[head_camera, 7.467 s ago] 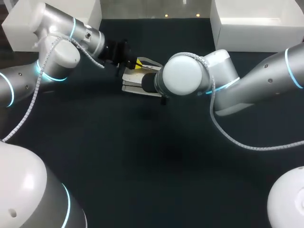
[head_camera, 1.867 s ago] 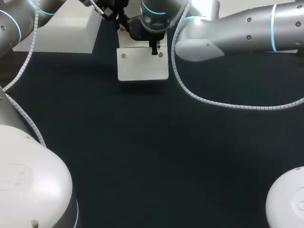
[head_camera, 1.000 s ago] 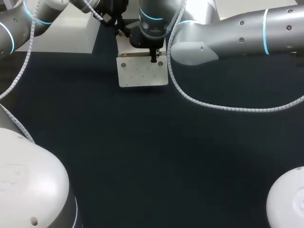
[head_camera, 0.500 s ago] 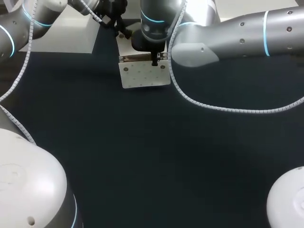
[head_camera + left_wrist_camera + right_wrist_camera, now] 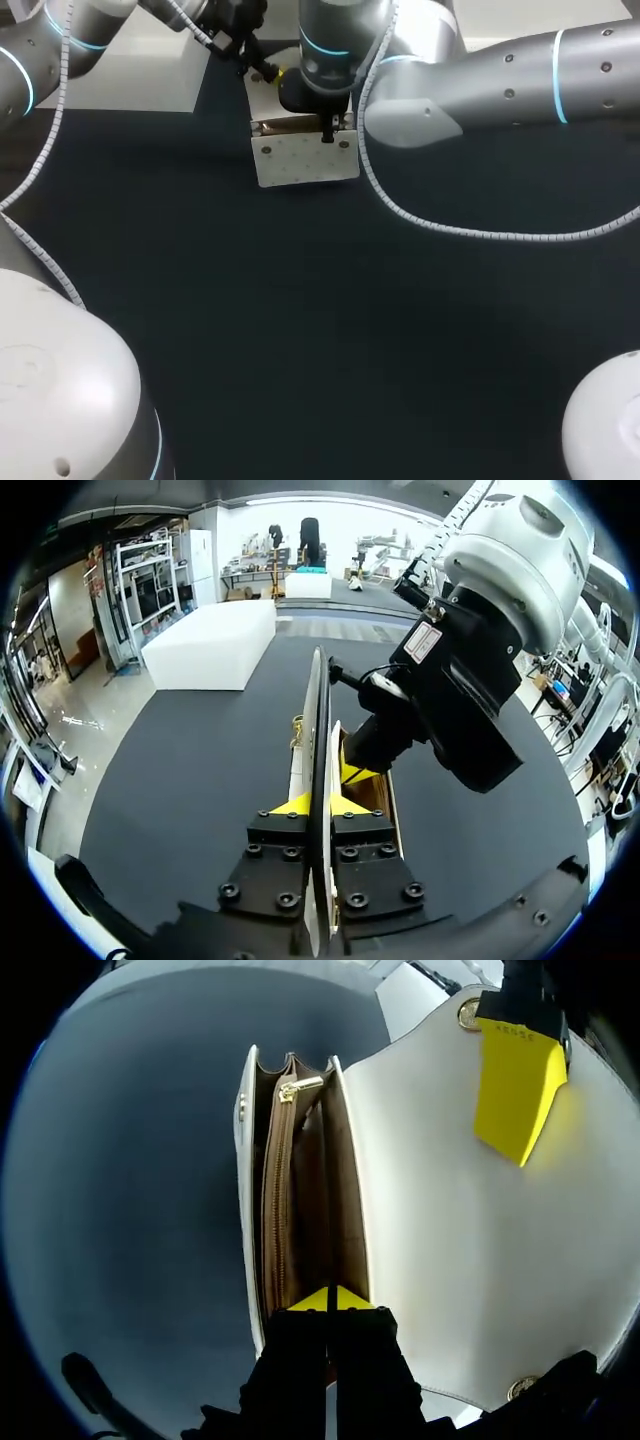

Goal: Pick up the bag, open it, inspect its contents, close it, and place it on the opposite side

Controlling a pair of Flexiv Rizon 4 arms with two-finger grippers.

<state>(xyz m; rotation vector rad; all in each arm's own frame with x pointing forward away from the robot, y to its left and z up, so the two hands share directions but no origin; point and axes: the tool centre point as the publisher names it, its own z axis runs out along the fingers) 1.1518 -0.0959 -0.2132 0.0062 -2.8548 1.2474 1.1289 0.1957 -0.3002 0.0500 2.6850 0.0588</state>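
A white bag (image 5: 305, 160) hangs above the table's far middle, held between both arms. My left gripper (image 5: 318, 806) is shut on the bag's white flap (image 5: 318, 710), which runs edge-on between its yellow tips. In the right wrist view the flap (image 5: 470, 1230) is lifted back and the brown inside (image 5: 305, 1200) with a gold zipper (image 5: 278, 1210) lies bare. My right gripper (image 5: 328, 1300) is shut on a thin inner wall at the bag's mouth. One yellow fingertip (image 5: 517, 1085) of the left gripper presses on the flap's far corner. In the head view both grippers are largely hidden behind the arms' wrists.
A white box (image 5: 130, 75) stands at the table's back left, close beside the left arm, and shows too in the left wrist view as a white box (image 5: 210, 645). Dark bare tabletop (image 5: 330, 330) spreads below the bag toward the near edge.
The bag's body has swung a little lower and nearer while the flap stayed up, so a brown strip of the inside now shows at its top edge. Both grips are unchanged.
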